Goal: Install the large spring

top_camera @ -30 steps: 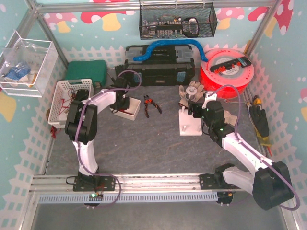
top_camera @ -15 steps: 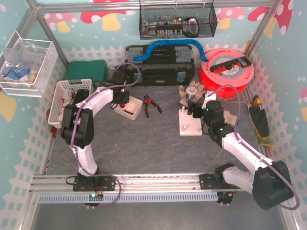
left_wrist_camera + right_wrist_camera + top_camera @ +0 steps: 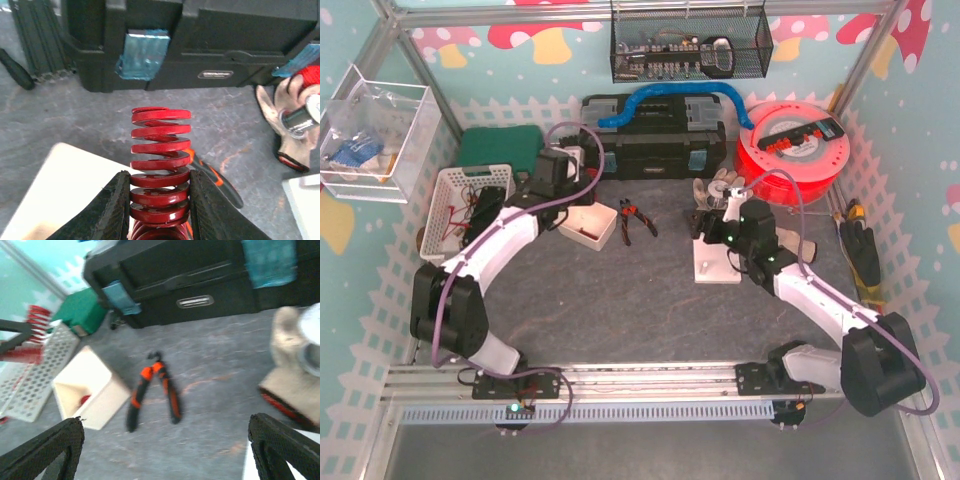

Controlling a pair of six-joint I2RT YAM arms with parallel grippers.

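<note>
My left gripper (image 3: 159,180) is shut on the large red spring (image 3: 160,135), pinching its lower coils, with the upper coils free. It holds the spring in the air above the white box (image 3: 55,190). In the top view the left gripper (image 3: 572,185) is near the box's far edge. The spring also shows in the right wrist view (image 3: 36,320). My right gripper (image 3: 718,228) is open and empty, over the far end of the white peg plate (image 3: 718,264). Its fingers (image 3: 55,450) stand wide apart.
Orange-handled pliers (image 3: 628,220) lie between the white box (image 3: 588,227) and the plate. A black toolbox (image 3: 655,140) stands at the back. Work gloves and a tape roll (image 3: 720,188) lie behind the plate. A white basket (image 3: 460,205) is on the left, a red spool (image 3: 790,145) at the back right.
My left gripper has risen out of the white box with the red spring and moved back. My right gripper has moved left, over the peg plate's far end.
</note>
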